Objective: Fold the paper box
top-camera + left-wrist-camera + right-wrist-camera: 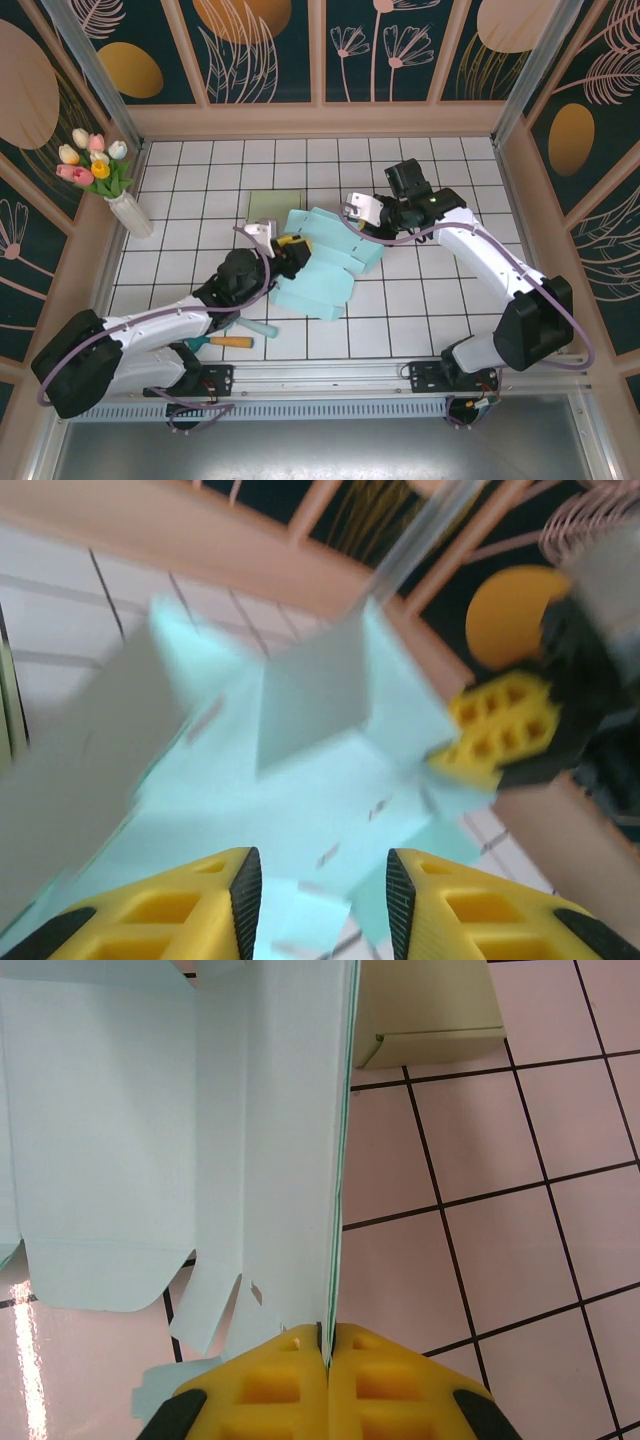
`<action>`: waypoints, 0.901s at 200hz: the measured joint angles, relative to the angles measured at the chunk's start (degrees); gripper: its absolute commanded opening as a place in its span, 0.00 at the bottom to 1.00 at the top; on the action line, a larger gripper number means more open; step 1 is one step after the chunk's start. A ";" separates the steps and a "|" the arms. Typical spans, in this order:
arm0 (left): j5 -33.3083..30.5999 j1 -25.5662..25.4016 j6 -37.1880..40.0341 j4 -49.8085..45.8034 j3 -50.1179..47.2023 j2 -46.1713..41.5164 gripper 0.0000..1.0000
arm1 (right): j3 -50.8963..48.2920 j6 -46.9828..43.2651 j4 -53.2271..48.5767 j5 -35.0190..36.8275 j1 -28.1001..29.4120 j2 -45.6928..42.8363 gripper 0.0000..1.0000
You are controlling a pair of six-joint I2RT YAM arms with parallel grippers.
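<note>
at the far left of the tiled table [450,300] a white vase [133,217] of tulips [92,165] stands against the wall. near the front rail, beside the left arm, lie an orange-handled tool [232,342] and a teal-handled tool [258,328], close together. the left arm reaches diagonally up toward the middle of the table. the left gripper [322,875] sits at the left edge of the paper box [330,270], its yellow fingers [225,895] standing apart with the pale teal sheet showing in the gap between them. nothing is pinched there. just behind that gripper an olive-green flat box [270,205] rests on the tiles, touching or nearly touching the back-left corner of the paper.

the paper box lies mid-table, partly unfolded, with some panels flat and its flaps spread out. on its right side one panel stands upright on edge. the right gripper [326,1345] has its two fingertips pressed tight together on the upper edge of that upright panel. the right arm bends in from the right side of the table.
</note>
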 measured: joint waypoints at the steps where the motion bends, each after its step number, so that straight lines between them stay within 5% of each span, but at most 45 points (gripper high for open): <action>1: 0.13 0.00 0.02 0.00 -0.11 0.02 0.45 | 0.00 0.00 0.02 0.00 0.00 0.00 0.00; 48: 1.16 0.00 1.57 -0.13 -2.49 0.46 0.56 | -0.11 0.00 0.02 0.00 0.00 0.02 0.00; 114: -14.86 0.00 5.42 -4.42 0.57 1.75 0.60 | -0.59 -0.02 0.02 0.00 0.04 0.04 0.00; 180: -22.29 0.13 3.52 -10.45 5.27 8.15 0.72 | -0.70 -0.02 0.00 0.00 0.09 0.04 0.00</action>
